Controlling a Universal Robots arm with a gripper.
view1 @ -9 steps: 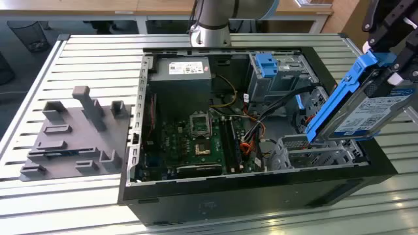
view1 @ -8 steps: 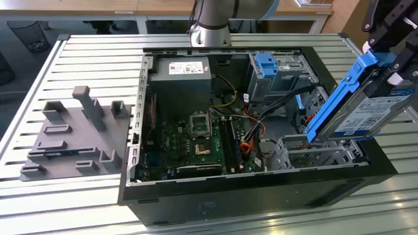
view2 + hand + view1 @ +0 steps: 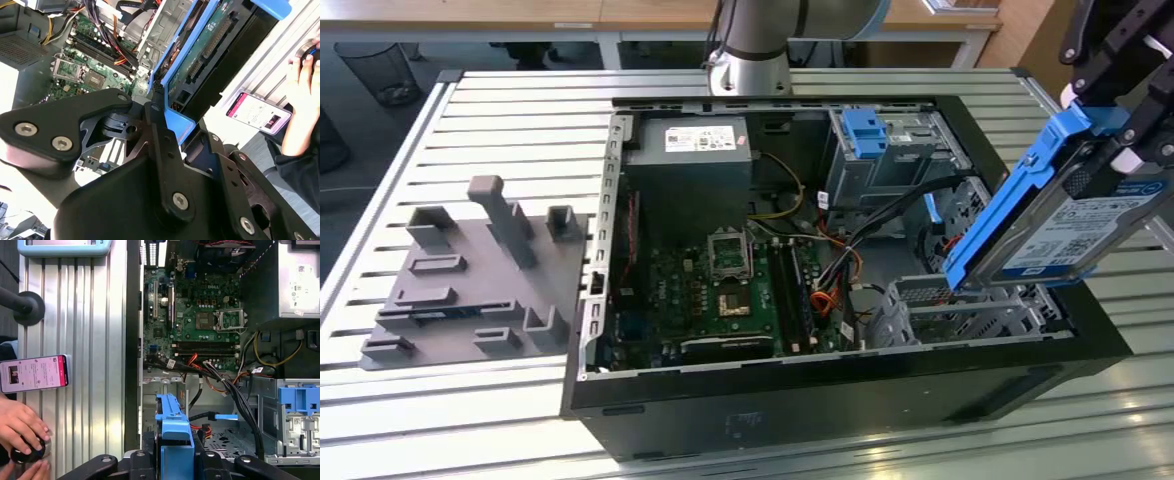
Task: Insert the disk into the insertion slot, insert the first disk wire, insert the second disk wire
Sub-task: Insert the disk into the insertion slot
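I see the open computer case (image 3: 854, 368). Over its corner at the exterior view's right, the disk (image 3: 1081, 225) hangs tilted in open air above the insertion slot (image 3: 967, 312). My gripper (image 3: 175, 462) is clenched on the disk's blue carrier edges.

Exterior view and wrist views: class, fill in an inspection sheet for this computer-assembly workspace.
Surface: slatted metal table with an open computer case on it.
Job's things: disk in its blue carrier, tilted in the air above the insertion slot; not yet inserted.
Clutter: grey fixture block; phone.
Grippers: gripper shut on the disk.
Cables: black and orange cables loose inside the case, near the slot.
Surroundings: a person's hand on a black knob near the phone; wire bin.
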